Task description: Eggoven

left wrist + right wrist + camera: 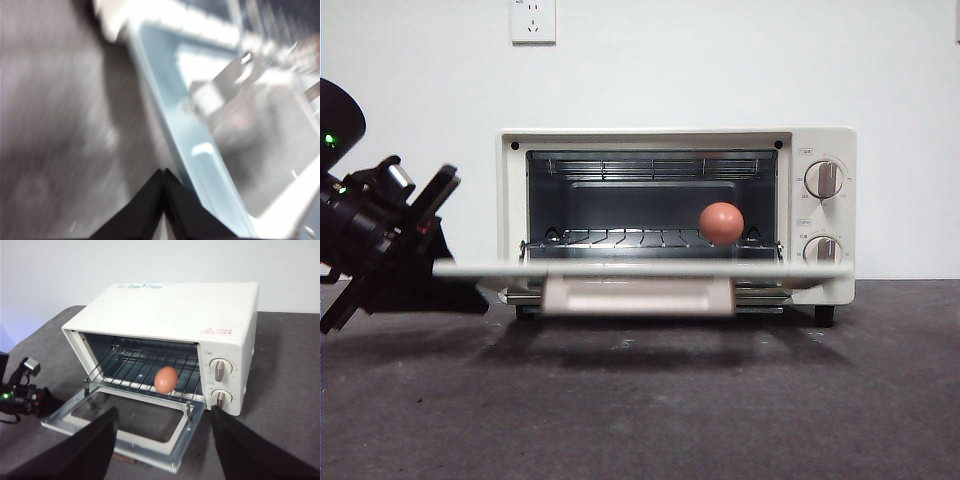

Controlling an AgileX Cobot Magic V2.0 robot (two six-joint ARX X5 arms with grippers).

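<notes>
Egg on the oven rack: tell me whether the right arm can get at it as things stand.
Probably yes. The oven door lies fully open, the egg sits at the rack's front edge, and the open right claw faces it with nothing between.

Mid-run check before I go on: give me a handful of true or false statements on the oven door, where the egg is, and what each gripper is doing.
1. The toaster oven has its door dropped open. True.
2. The egg lies on the table in front of the oven. False: it sits on the wire rack inside, toward the knob side.
3. The left gripper is shut and holds nothing. True: it is beside the open door's edge.
4. The right gripper grips the egg. False: it is open and well back from the oven.
5. The oven has three knobs. False: two knobs.
</notes>
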